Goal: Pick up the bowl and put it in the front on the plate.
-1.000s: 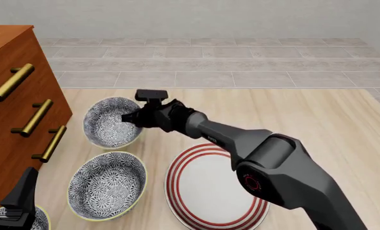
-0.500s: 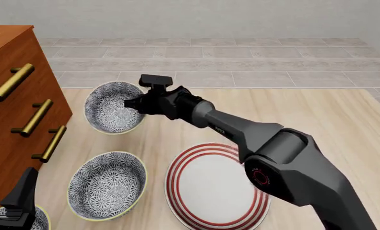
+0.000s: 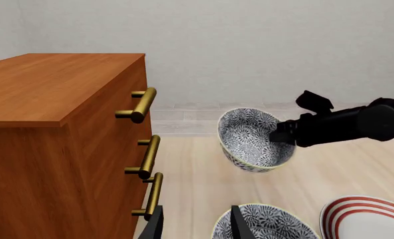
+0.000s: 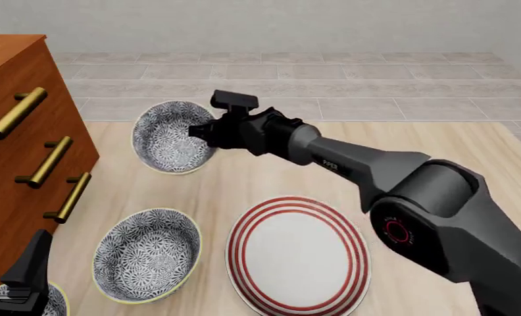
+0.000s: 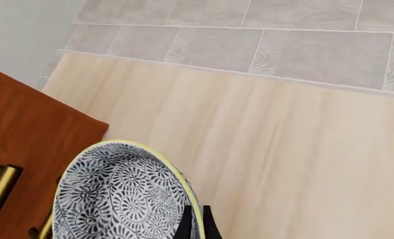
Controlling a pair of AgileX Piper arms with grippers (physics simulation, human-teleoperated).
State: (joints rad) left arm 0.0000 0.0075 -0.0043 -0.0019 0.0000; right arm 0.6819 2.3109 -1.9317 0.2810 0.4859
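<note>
bright, even, shadowless simulator light throughout; renders sharp, with no glare or blur.

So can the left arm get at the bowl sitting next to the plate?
Probably yes. The left claw sits open just behind that bowl, with nothing between them. The right claw is farther off, holding another bowl in the air, clear of that path.

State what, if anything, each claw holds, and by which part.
The right claw grips the bowl by its rim, lifted and tilted off the table. The left claw holds nothing.
</note>
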